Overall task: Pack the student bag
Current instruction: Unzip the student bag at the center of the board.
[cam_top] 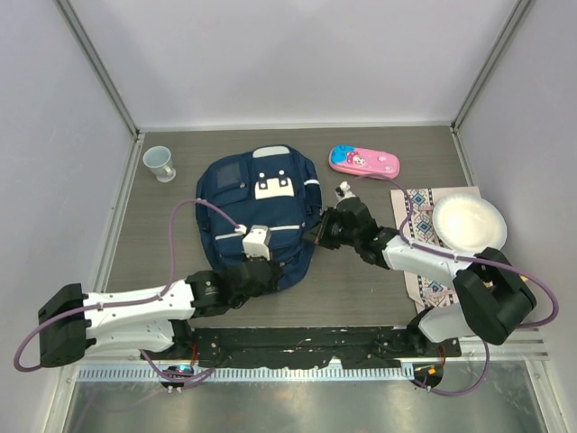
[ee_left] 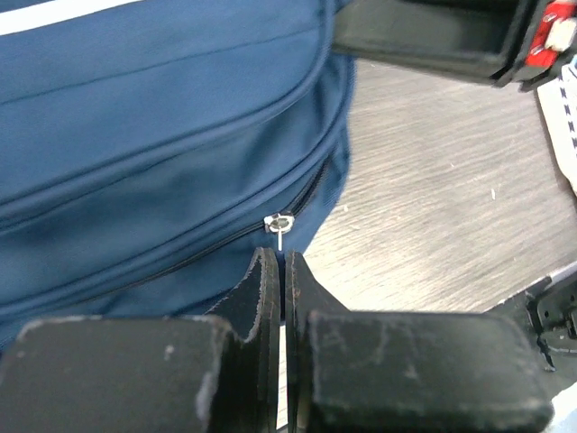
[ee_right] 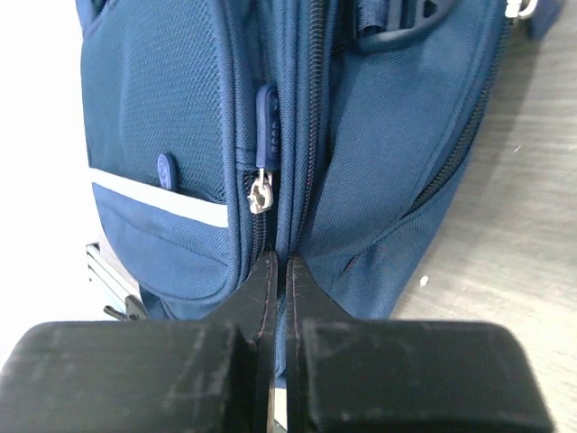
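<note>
**Hidden or unclear**
- In the top view the left gripper's fingertips are hidden under the wrist's white camera block, at the near-right edge of the bag.
- The right gripper's tips are lost against the bag's right side.
- The pack's underside and interior are not visible.

**Task item**
- The navy blue woven-fabric student bag (cam_top: 261,212) lies flat at the centre of the grey wood-grain table (cam_top: 162,253), with its white patch facing up.

**Left gripper** (ee_left: 278,262)
- The matt black, scuffed fingers are pressed together with only a hairline slit between them.
- The tips sit just below a small metal zip slider (ee_left: 281,221) on a curved zip line.
- It cannot be made out whether its thin tab is nipped.

**Right gripper** (ee_right: 278,262)
- The fingers are likewise closed to a slit, with the tips against the fabric fold between two zip tracks.
- Any hold on cloth is unclear.
- Above the tips hang a metal slider (ee_right: 261,194) and a navy rubber pull (ee_right: 267,122).

**Surroundings**
- A pale blue cup (cam_top: 160,163) stands at the far left.
- A pink oblong pencil case (cam_top: 363,161) lies at the far right.
- A white round plate (cam_top: 469,224) rests on a patterned cloth (cam_top: 419,225).
</note>
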`<act>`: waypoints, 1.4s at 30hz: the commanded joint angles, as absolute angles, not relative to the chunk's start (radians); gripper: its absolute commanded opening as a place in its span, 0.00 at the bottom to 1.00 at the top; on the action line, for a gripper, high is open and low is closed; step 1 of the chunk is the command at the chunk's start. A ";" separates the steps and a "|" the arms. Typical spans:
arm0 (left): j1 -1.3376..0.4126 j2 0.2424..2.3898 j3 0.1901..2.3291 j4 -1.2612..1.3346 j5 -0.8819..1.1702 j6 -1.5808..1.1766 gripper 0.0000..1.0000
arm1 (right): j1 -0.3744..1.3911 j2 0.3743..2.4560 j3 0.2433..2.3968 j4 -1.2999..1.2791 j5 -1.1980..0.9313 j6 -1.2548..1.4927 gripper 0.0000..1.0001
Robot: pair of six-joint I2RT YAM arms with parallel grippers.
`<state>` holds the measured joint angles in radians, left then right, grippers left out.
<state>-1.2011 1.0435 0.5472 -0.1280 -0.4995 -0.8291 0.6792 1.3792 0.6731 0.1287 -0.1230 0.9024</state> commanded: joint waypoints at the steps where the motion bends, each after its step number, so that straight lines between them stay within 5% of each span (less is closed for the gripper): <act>1: -1.224 0.976 0.558 -0.416 -0.575 -0.959 0.00 | 0.545 1.396 0.765 0.219 0.028 0.812 0.01; 10: -1.181 0.823 0.520 -0.695 -0.778 -1.086 0.00 | 0.474 1.430 0.818 0.193 -0.063 0.762 0.01; 14: -1.056 0.724 0.445 -0.525 -0.628 -0.933 0.00 | 0.466 1.451 0.838 0.192 -0.113 0.755 0.02; 16: -1.022 0.719 0.439 -0.474 -0.592 -0.905 0.00 | 0.468 1.447 0.831 0.190 -0.138 0.756 0.12; 17: -1.020 0.726 0.442 -0.468 -0.583 -0.894 0.00 | 0.469 1.425 0.825 0.184 -0.135 0.756 0.27; 20: -1.022 0.767 0.462 -0.443 -0.549 -0.826 0.00 | 0.468 1.355 0.773 0.144 -0.101 0.772 0.50; 22: -1.020 0.787 0.465 -0.391 -0.493 -0.801 0.00 | 0.468 1.258 0.720 0.134 -0.094 0.797 0.55; 31: -1.022 0.879 0.509 -0.203 -0.315 -0.724 0.00 | 0.610 1.052 0.528 0.176 -0.160 0.965 0.57; 42: -1.069 0.930 0.565 -0.091 -0.262 -0.693 0.00 | 0.775 1.241 0.538 0.301 -0.054 1.052 0.57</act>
